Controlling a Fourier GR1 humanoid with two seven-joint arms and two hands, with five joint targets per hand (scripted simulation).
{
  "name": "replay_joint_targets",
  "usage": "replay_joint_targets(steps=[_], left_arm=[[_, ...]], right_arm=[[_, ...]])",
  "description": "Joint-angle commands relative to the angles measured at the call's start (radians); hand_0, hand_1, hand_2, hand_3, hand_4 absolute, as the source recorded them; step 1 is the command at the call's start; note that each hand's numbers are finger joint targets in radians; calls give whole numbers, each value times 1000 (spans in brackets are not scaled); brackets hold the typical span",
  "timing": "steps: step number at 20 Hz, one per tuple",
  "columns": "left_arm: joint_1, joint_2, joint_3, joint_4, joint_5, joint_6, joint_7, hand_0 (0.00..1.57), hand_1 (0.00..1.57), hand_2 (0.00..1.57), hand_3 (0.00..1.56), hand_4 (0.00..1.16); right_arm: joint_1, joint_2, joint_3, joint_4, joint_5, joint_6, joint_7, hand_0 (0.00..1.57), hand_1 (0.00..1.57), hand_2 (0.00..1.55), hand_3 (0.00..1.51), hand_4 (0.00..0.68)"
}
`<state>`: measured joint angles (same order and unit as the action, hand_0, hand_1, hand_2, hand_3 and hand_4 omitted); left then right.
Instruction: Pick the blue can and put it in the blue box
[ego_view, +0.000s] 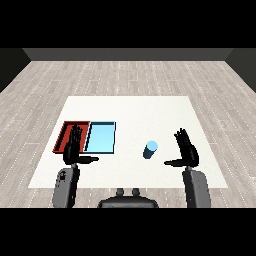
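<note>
From my head view I've got the white table (130, 107) spread out ahead, wood-plank floor (130, 75) around it. Blue can (150, 149) stands upright on the bare table, a bit right of centre, nothing touching it. It sits well apart from the light blue tray (101, 137), which lies flat to its left; the can is outside that tray, not in it. Red tray (66, 131) lies just beside the light blue tray, on its left, the two side by side with edges about touching. My right hand (187, 151) is up at the right of the can, near it but clearly apart, fingers straight and spread upward, thumb sticking out toward the can. It is wide open and has hold of nothing. Right forearm (197, 187) comes in grey from the lower right corner. My left hand (73, 148) is over on the left, fingers also straight and pointing up, thumb out to the right, likewise open with nothing in it. In the view its fingers overlap the red tray, almost up to its far edge; I can't tell if it touches the tray or just hangs above. Left forearm (66, 186) rises from the lower left. Can is between the two hands, far closer to the right one. Both trays look to hold nothing as far as I can see.
</note>
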<state>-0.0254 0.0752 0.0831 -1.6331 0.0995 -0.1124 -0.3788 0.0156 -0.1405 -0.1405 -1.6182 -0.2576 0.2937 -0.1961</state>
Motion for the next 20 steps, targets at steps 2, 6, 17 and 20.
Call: replay_joint_targets(steps=[2,6,17,20], left_arm=[[-15,-1,5,-12,21,-8,25,0,0,0,0,0],[35,-3,13,-11,40,-36,-18,0,0,0,0,0],[11,-54,-40,-9,-32,34,-13,0,0,0,0,0],[20,-31,-15,-68,26,14,73,0,0,0,0,0]], right_arm=[[4,47,32,-22,1,-27,47,0,0,0,0,0],[39,60,34,-63,-33,-10,57,0,0,0,0,0],[8,121,65,65,-47,-48,32,0,0,0,0,0],[-59,120,61,185,-7,-81,-30,0,0,0,0,0]])
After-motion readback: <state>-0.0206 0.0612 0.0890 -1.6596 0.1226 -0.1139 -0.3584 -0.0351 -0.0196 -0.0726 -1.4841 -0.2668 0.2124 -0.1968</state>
